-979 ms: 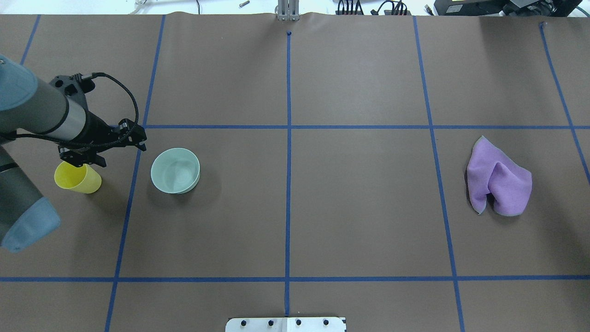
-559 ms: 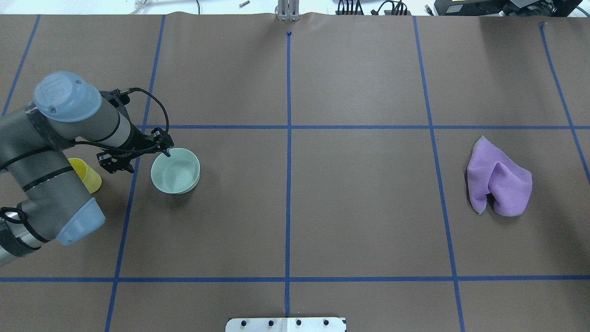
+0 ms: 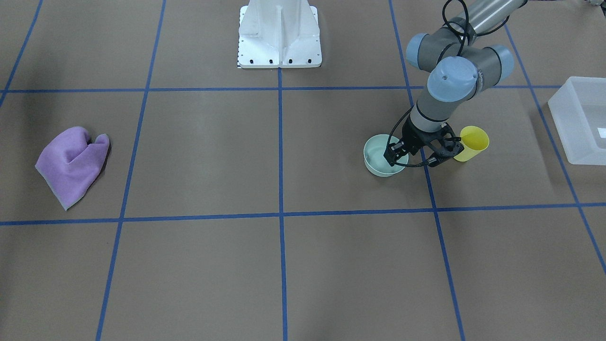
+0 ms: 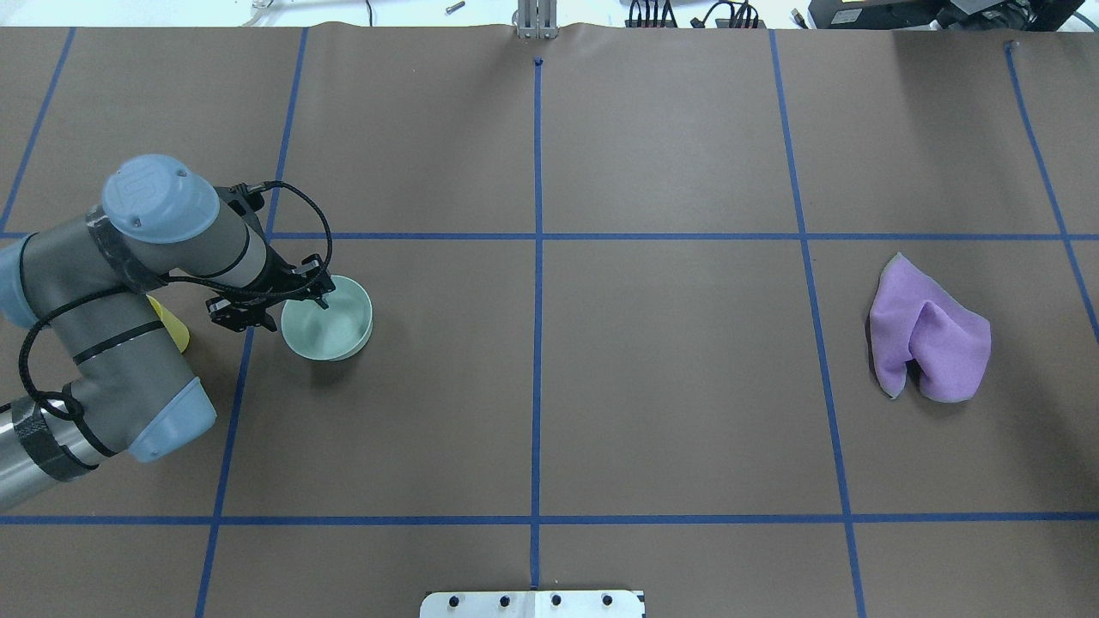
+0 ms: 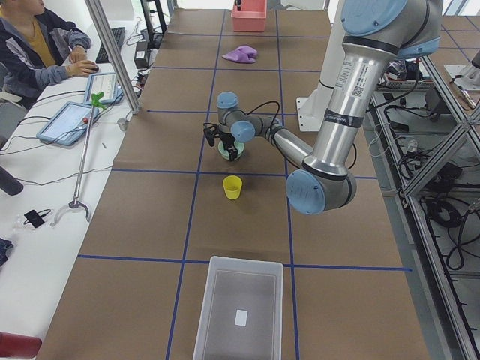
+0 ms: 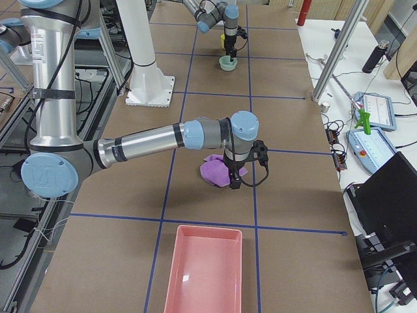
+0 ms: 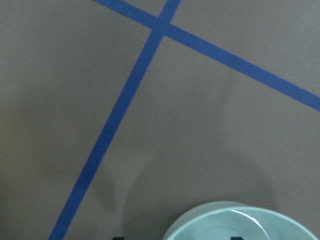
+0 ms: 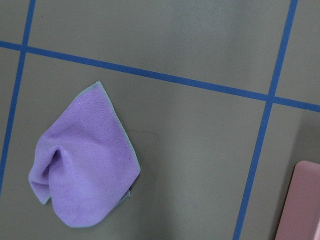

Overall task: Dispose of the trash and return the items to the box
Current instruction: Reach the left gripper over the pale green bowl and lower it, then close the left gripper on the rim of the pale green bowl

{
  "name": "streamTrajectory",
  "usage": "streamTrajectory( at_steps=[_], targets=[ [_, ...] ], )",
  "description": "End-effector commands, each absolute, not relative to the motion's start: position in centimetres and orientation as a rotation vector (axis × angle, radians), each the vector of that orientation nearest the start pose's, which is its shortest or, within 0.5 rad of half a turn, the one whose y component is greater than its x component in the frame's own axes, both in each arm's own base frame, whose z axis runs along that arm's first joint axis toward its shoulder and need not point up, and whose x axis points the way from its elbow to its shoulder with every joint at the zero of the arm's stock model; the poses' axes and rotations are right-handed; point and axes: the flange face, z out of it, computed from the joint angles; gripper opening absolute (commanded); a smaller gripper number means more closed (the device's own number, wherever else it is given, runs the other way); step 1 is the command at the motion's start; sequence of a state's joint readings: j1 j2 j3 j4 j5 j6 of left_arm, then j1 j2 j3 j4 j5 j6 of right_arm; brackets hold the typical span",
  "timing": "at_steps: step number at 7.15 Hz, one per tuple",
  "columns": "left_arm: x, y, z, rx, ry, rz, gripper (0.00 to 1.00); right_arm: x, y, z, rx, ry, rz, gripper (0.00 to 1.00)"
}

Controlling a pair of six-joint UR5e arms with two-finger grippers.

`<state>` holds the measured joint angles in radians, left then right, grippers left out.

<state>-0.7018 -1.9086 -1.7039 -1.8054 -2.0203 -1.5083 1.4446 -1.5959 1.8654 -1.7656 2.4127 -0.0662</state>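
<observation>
**Left hand.** My left hand [image 3: 416,157] points down at the mint-green bowl [image 4: 343,326]. Its fingers [image 3: 393,156] are apart and straddle the bowl's wall on the side toward the yellow cup [image 3: 475,139]. One finger is inside the bowl; the other is outside it, over the surface [image 4: 670,386]. I cannot tell whether either finger touches the wall.

**Bowl.** It stands upright on the brown surface, just beside a blue tape line. The yellow cup stands near it, on the far side of my left hand, and the two are apart.

**Box.** The box [image 3: 570,128], a frosted tub with a small white label inside, sits at my left end of the surface. It is well apart from the bowl, with the cup between them.

**Right hand.** My right hand [image 6: 233,178] hangs beside the purple cloth [image 4: 932,335] at the opposite end of the surface. Its fingers are wide apart.

**Cloth.** It lies crumpled on the surface. It is near a pink tray [image 6: 205,274] but does not touch it.
</observation>
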Motion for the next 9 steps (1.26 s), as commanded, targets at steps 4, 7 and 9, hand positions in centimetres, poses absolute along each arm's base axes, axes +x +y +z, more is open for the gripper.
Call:
streamTrajectory(
  at_steps=[4, 7, 9],
  targets=[
    [38.7, -44.9, 36.7, -0.176, 0.875, -0.422, 0.00, -0.5, -47.9, 54.4, 0.037, -0.845, -0.216, 1.00],
    [40.0, -45.0, 37.6, -0.181, 0.852, -0.418, 0.73, -0.5, -47.9, 54.4, 0.037, -0.845, -0.216, 1.00],
    [40.5, -45.4, 37.6, -0.183, 0.850, -0.420, 0.75, -0.5, -47.9, 54.4, 0.037, -0.845, -0.216, 1.00]
  ],
)
